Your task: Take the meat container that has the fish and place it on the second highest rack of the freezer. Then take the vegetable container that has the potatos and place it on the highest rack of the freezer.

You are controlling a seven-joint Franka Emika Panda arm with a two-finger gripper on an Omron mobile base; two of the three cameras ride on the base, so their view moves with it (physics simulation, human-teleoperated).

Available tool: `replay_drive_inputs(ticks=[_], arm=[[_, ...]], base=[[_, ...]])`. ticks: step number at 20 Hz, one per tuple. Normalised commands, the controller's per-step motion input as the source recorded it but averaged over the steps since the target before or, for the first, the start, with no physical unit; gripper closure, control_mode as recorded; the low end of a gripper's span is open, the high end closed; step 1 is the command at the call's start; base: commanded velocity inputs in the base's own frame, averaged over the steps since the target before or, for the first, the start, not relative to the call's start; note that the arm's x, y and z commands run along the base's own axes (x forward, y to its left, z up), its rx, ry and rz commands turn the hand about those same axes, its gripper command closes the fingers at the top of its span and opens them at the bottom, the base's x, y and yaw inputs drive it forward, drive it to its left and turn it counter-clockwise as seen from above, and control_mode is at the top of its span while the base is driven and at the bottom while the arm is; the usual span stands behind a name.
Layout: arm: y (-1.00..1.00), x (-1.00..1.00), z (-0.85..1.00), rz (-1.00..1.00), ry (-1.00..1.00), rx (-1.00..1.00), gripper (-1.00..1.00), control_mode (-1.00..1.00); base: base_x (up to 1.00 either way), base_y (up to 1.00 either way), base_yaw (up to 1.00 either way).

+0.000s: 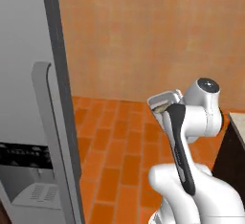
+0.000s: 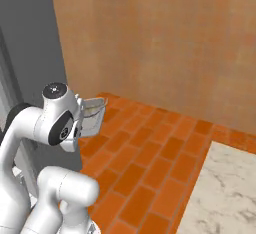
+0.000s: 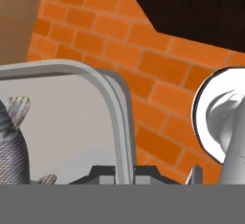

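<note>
A: Where is the meat container [image 3: 67,122] at this moment?

B: In the claw [image 3: 143,174]. The jaws are closed down on the container's rim at one corner, as the hand view shows, with the fish [image 3: 10,141] lying inside on the pale floor of the tub. From the base views the container [image 1: 161,101] sits up by the arm's wrist, carried well above the brick floor [image 1: 119,146].

A: And the freezer [image 1: 28,98]?

B: Take the freezer as the landmark. In the left base view its grey door, with the long bar handle [image 1: 50,137] and dark dispenser panel [image 1: 24,156], stands at the left, and the container hangs well apart from it, off to the freezer's right, out over the floor. In the right base view the freezer's side [image 2: 30,43] stands just behind the arm's elbow.

A: So which way does the move run?

B: My judgement: the container must travel back toward the freezer, leftward as the left base view has it. The second highest rack is not visible here; I see the door's outer face only, and cannot tell how far it stands open.

A: The container's lie?

B: Tilted, held by one edge. I would level it before sliding it onto a shelf, or the fish may shift.
</note>
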Motion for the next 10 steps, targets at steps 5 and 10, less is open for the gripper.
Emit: replay_drive_inputs(ticks=[5,10], arm=[[0.00,0.00,0.00,0.00,0.00,0.00,1.00,1.00],[0.00,0.00,0.00,0.00,0.00,0.00,1.00,1.00]], base=[[0.86,-0.36,0.58],[0.83,-0.55,0.67]])
